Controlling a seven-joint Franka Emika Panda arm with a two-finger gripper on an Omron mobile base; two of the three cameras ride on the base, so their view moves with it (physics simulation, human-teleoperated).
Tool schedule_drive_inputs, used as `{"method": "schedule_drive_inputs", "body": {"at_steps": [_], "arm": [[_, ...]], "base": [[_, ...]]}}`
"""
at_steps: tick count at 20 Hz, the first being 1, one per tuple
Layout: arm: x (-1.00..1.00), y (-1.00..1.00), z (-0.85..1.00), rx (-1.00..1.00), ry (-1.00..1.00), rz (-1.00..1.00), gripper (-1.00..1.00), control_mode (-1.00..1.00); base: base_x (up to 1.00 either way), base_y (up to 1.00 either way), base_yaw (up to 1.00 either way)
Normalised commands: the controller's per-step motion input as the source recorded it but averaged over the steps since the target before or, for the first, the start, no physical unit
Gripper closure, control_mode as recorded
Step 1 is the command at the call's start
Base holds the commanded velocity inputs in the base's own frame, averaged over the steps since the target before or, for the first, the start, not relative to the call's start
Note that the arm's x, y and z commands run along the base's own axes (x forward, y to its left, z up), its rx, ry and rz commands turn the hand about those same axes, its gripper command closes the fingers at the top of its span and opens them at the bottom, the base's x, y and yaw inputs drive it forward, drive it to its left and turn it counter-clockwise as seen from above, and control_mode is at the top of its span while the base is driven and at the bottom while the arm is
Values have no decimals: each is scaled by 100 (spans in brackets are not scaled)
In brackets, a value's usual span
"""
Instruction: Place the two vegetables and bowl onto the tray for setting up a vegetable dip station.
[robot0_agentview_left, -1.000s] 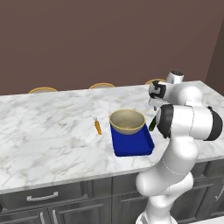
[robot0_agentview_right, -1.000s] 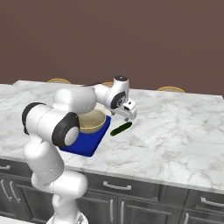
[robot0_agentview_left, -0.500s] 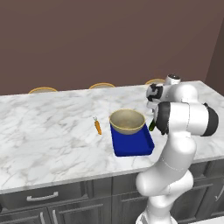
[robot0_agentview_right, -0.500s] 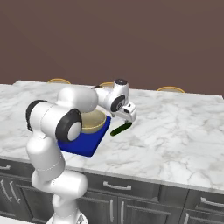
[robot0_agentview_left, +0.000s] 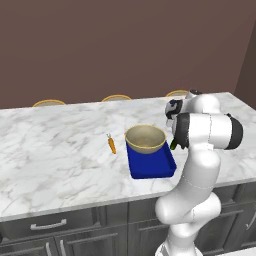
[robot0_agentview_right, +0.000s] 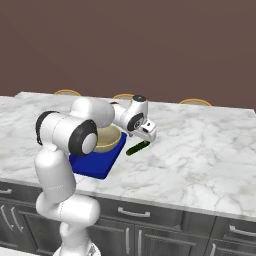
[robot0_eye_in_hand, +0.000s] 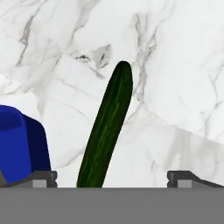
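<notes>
Jaws: spread as wide as they go, holding nothing, the two dark tips of the gripper (robot0_eye_in_hand: 112, 177) standing either side of the cucumber's near end.
Cucumber: the dark green cucumber (robot0_eye_in_hand: 106, 127) lies flat on the marble counter (robot0_agentview_right: 200, 145), just beside the tray's right edge and angled away from it; not yet lifted.
Gripper: poised above the cucumber, pointing down at it, to the right of the tray as the arm faces.
Tray: the deep blue tray (robot0_agentview_left: 150, 165) sits near the counter's front edge, one rounded corner showing in the hand view.
Bowl: the tan bowl (robot0_agentview_left: 145, 138) already rests on the tray's far end.
Carrot: the small orange carrot (robot0_agentview_left: 112, 145) lies on the marble to the tray's left, apart from it.
Stage: likely the approach to picking up the cucumber.
Risk: the cucumber runs slantwise between the tips, so a closing pinch could roll or skid it away over the smooth marble; a descent drifting trayward could knock a tip on the rim.
</notes>
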Motion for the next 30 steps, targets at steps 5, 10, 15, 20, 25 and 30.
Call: {"method": "schedule_drive_inputs", "body": {"at_steps": [5, 10, 15, 20, 25, 30], "arm": [[8, 0, -29, 0, 0, 0, -100, -100], [13, 0, -22, 0, 0, 0, -100, -100], [17, 0, -17, 0, 0, 0, -100, -100], [12, 0, -21, 0, 0, 0, -100, -100], [3, 0, -24, 0, 0, 0, -100, -100], [0, 0, -24, 0, 0, 0, -100, -100]], "base": [[0, 0, 0], [0, 0, 0], [0, 0, 0], [0, 0, 0], [0, 0, 0], [0, 0, 0]]}}
